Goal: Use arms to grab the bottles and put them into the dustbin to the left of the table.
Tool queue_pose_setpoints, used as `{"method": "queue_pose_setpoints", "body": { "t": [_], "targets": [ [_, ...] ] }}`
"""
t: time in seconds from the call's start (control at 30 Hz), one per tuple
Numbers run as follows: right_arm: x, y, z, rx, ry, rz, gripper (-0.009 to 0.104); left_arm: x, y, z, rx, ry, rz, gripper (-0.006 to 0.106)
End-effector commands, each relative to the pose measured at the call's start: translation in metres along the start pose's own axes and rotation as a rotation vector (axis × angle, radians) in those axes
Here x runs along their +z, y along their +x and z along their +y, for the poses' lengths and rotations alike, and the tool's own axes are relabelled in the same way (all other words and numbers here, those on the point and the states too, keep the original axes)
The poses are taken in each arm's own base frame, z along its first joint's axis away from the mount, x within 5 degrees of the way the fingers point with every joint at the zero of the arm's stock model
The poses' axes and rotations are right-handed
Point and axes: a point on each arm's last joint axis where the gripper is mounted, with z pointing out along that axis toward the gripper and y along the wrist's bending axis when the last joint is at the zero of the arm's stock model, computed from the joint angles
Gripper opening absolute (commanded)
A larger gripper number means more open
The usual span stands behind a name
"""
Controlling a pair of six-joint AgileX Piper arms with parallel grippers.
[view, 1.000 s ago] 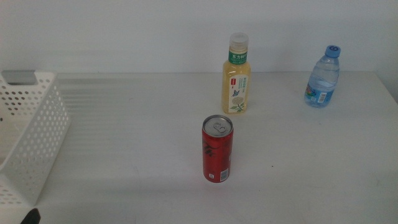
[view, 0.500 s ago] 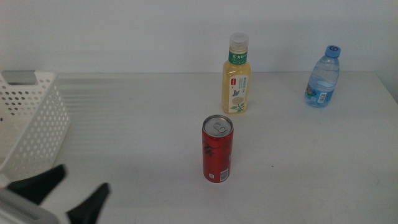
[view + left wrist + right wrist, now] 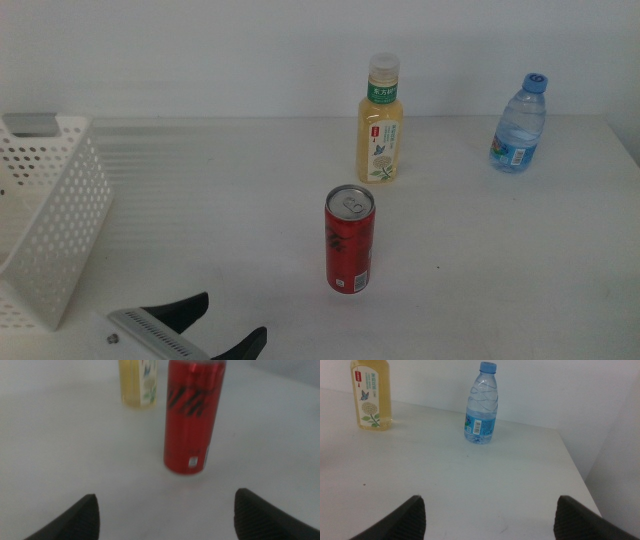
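Three containers stand upright on the counter (image 3: 250, 190), none yet grasped: the can (image 3: 349, 240) near the middle, the tea bottle (image 3: 381, 122) behind it, and the water bottle (image 3: 519, 123) well apart toward the far right corner. We note what has changed over the last second. The left pincer (image 3: 222, 325), first a mere dark tip at the bottom edge beside the dustbin (image 3: 45, 225), has since swept rightward along the near edge and now lies between the dustbin and the can, its jaws spread wide. In the left wrist view the can (image 3: 192, 415) sits nearly centred between those open jaws, with the tea bottle (image 3: 138, 383) just beyond it; the left pincer (image 3: 165, 512) has not yet reached the can, bare counter showing between. The three containers and the dustbin have not shifted. We judge this as the opening approach of the first pick: the can is the likely target, being nearest and best aligned. The right pincer (image 3: 487, 515) waits out of the middle view, jaws open, facing the water bottle (image 3: 481, 404) and the tea bottle (image 3: 370, 395). Nothing is visible inside the dustbin, so we judge that all three deliveries remain to be made.
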Motion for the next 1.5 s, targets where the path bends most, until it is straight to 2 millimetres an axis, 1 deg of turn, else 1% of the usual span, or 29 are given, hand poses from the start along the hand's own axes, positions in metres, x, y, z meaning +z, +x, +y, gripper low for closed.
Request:
{"method": "queue_pose_setpoints", "body": {
  "t": [0.0,0.5,0.53,0.57,0.7,0.9,1.1,1.23,1.47],
  "targets": [
    [-0.003,-0.011,-0.002,-0.018,0.026,-0.112,0.067,-0.004,-0.009,0.0,-0.046,0.008,-0.145,0.085],
    [-0.003,-0.011,-0.002,-0.018,0.026,-0.112,0.067,-0.002,-0.008,0.001,-0.039,-0.001,-0.138,0.085],
    [-0.003,-0.011,-0.002,-0.018,0.026,-0.112,0.067,0.009,-0.02,-0.004,-0.056,0.017,-0.192,0.085],
    [-0.003,-0.011,-0.002,-0.018,0.026,-0.112,0.067,0.012,-0.023,-0.005,-0.057,0.021,-0.205,0.085],
    [-0.003,-0.011,-0.002,-0.018,0.026,-0.112,0.067,0.026,-0.033,-0.009,-0.066,0.021,-0.214,0.085],
    [-0.003,-0.011,-0.002,-0.018,0.026,-0.112,0.067,0.052,-0.046,-0.016,-0.015,0.006,-0.13,0.085],
    [-0.003,-0.011,-0.002,-0.018,0.026,-0.112,0.067,0.068,-0.064,-0.02,-0.019,0.009,-0.157,0.085],
    [-0.003,-0.011,-0.002,-0.018,0.026,-0.112,0.067,0.08,-0.068,-0.017,-0.007,0.029,-0.168,0.086],
    [-0.003,-0.011,-0.002,-0.018,0.026,-0.112,0.067,0.101,-0.074,-0.013,-0.013,0.116,-0.172,0.087]
  ]
}}
